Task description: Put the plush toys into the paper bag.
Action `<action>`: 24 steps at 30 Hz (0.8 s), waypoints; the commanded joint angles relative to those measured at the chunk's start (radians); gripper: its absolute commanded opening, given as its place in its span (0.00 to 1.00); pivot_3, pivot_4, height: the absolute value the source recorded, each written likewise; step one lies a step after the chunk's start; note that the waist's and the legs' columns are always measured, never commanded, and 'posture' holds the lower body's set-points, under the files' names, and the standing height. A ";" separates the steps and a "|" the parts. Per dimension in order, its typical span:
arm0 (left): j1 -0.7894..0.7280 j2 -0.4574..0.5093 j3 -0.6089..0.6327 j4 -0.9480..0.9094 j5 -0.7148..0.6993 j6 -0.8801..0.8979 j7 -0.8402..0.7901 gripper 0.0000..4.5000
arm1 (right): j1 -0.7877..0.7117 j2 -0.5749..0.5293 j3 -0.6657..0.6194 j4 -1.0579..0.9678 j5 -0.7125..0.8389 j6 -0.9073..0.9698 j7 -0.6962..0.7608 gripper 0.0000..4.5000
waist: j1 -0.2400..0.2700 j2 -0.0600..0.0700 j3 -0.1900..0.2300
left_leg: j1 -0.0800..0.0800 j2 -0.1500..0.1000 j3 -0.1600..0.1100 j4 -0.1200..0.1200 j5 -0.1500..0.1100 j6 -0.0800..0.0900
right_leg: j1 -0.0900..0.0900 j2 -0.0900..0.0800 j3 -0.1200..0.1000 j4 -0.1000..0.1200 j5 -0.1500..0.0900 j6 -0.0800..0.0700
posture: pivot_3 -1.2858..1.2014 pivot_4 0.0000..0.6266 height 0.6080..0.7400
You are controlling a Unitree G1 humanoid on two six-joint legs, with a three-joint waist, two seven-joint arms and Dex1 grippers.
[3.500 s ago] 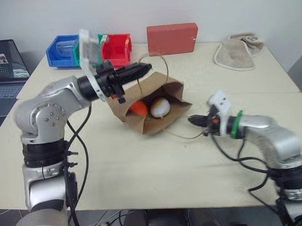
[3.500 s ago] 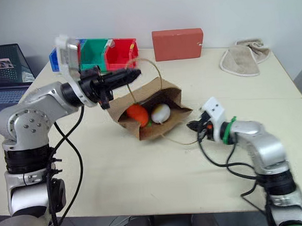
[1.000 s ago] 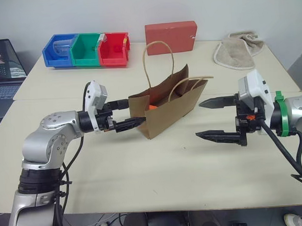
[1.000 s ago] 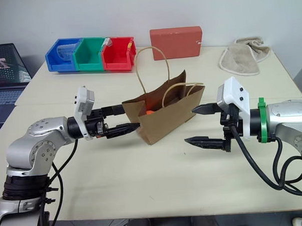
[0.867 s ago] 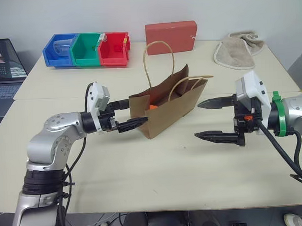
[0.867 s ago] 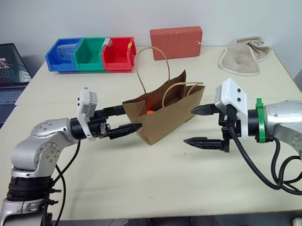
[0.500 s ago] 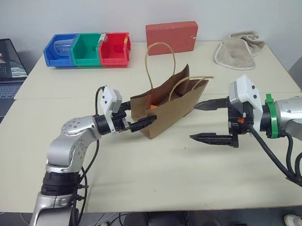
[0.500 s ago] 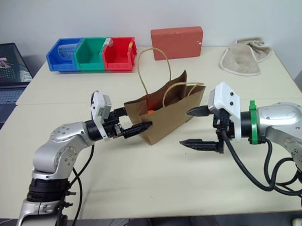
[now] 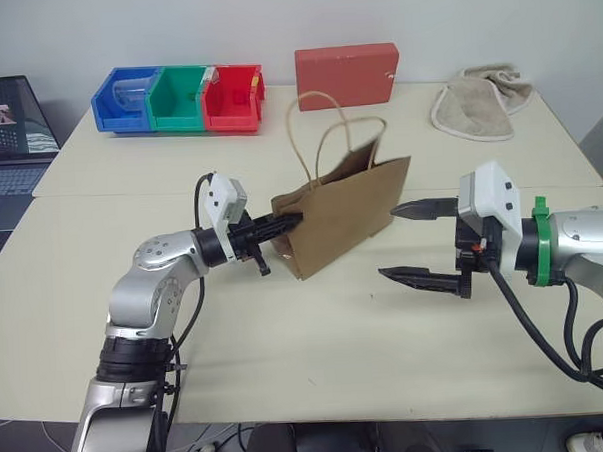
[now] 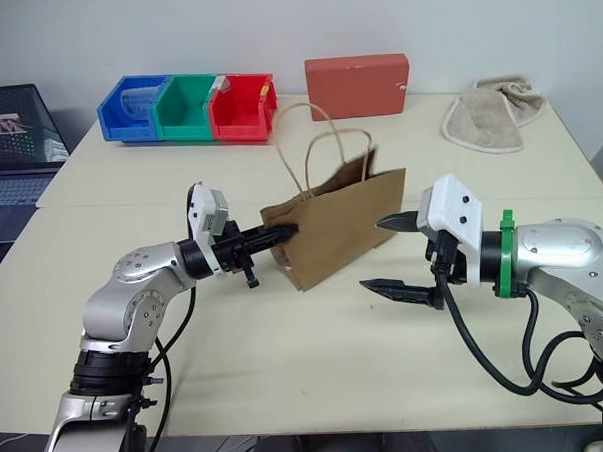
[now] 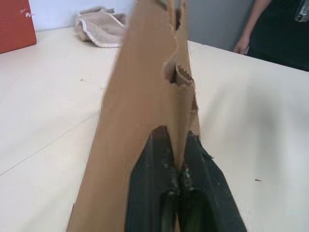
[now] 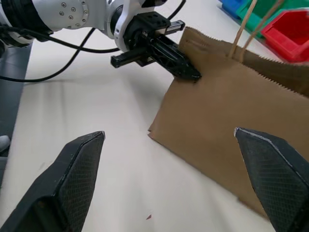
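Two end effectors | left (image 9: 289,222) pinching paper bag (image 9: 351,209) edge | right (image 9: 410,241) wide, empty

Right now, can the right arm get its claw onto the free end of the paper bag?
Probably yes. The right claw is open, level with the paper bag, bare table between them. The left claw pinches the opposite end.

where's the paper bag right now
In the head views the paper bag stands upright mid-table, its near-left edge pinched by the left gripper, with the open right gripper just to its right.
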 commanded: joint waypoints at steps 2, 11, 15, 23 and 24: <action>-0.064 0.014 -0.012 0.036 -0.030 0.003 -0.093 0.01 | 0.062 -0.028 -0.086 -0.055 -0.016 -0.045 0.006 1.00 | 0.000 0.000 0.000 | 0.000 0.000 0.000 0.000 0.000 0.000 | 0.000 0.000 0.000 0.000 0.000 0.000 | 0.52 0.24 1.00; -0.234 0.019 -0.090 0.196 -0.051 0.040 -0.353 0.01 | 0.316 -0.159 -0.548 -0.132 0.171 0.137 0.068 1.00 | 0.007 0.000 0.000 | 0.000 -0.001 -0.001 0.000 0.000 0.000 | 0.002 0.000 -0.001 -0.001 0.000 0.000 | 0.52 0.24 1.00; -0.289 0.015 -0.136 0.283 -0.008 -0.001 -0.447 0.01 | 0.419 -0.170 -0.698 -0.169 0.207 0.184 0.068 1.00 | 0.000 0.000 0.000 | 0.001 -0.001 -0.001 0.001 0.000 0.000 | 0.003 0.000 -0.001 0.000 0.000 0.000 | 0.52 0.24 1.00; -0.299 -0.010 -0.182 0.399 0.102 -0.139 -0.463 0.01 | 0.452 -0.159 -0.682 -0.203 0.232 0.163 0.002 1.00 | -0.005 0.000 0.000 | 0.002 -0.001 0.000 0.002 0.000 0.001 | 0.003 0.000 0.000 0.000 0.000 0.000 | 0.52 0.24 1.00; -0.294 -0.005 -0.174 0.398 0.109 -0.143 -0.450 0.05 | 0.447 -0.162 -0.674 -0.198 0.233 0.160 -0.001 1.00 | -0.004 0.000 0.000 | 0.002 -0.001 0.000 0.002 0.000 0.001 | 0.003 0.000 0.000 0.000 0.000 0.000 | 0.52 0.24 1.00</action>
